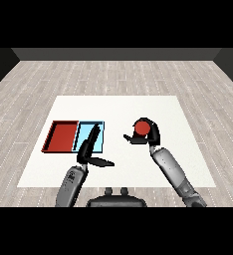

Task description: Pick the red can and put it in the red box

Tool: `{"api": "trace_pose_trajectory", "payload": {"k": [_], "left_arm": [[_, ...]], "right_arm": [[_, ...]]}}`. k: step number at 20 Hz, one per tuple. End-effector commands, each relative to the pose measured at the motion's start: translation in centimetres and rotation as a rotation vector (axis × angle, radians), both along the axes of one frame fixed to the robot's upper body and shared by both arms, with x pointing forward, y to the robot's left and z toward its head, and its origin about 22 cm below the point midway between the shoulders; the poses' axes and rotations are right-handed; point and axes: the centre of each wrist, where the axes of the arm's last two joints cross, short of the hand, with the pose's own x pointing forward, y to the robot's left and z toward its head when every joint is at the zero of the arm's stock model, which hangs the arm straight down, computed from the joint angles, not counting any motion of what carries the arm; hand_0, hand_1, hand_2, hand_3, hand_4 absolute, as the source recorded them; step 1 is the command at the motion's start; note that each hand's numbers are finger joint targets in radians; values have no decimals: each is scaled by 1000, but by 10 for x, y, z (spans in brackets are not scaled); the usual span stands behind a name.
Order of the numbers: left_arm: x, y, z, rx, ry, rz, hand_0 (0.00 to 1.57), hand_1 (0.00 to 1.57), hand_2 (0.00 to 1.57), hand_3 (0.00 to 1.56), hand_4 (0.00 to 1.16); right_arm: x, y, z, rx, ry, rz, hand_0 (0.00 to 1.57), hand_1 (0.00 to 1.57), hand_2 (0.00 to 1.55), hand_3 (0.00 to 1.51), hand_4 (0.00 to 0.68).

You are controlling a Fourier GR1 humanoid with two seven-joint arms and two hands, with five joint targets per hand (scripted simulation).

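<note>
In the head view, a white table (pixel 138 107) fills the middle of the frame, set on a pale grey plank floor (pixel 113 74) that runs back to a dark wall (pixel 113 53) along the top. At centre left two shallow trays lie side by side and touching on the table: the red tray (pixel 61 135) further left and the blue tray (pixel 99 125) to its right. The left hand (pixel 88 149) comes up from the lower left on its grey forearm (pixel 71 184); its straight fingers reach up over the blue tray and hide part of it, while the thumb sticks out to the right above bare table, so the hand is spread and holds nothing. The right hand (pixel 149 133) rises from the lower right, right of centre, with its fingers and thumb curled round the can (pixel 141 128), which sits well to the right of both trays. Only the can's red round end shows; its sides are covered by the black fingers, and whether it touches the table or is lifted cannot be made out. Both forearms are cut off at the bottom of the frame.
</note>
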Motion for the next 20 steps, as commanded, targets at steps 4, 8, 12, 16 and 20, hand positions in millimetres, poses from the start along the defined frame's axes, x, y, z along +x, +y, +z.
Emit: {"api": "trace_pose_trajectory", "payload": {"k": [4,8,12,16,20], "left_arm": [[35,-25,2,46,35,-50,0,0,0,0,0],[17,-43,-19,32,73,-70,0,0,0,0,0],[26,-44,-14,18,95,-55,0,0,0,0,0],[31,-22,-28,6,111,-69,0,0,0,0,0],[34,-53,-19,-11,134,-70,0,0,0,0,0]], "right_arm": [[-2,3,17,-20,-64,31,1512,1512,1470,1396,576],[-22,30,18,-29,-76,32,1493,1493,1449,1382,562],[-8,12,14,-23,-83,44,1494,1494,1446,1381,537],[-15,42,27,-15,-90,51,1440,1440,1429,1379,532],[13,32,28,-4,-74,66,1462,1462,1441,1384,553]]}}
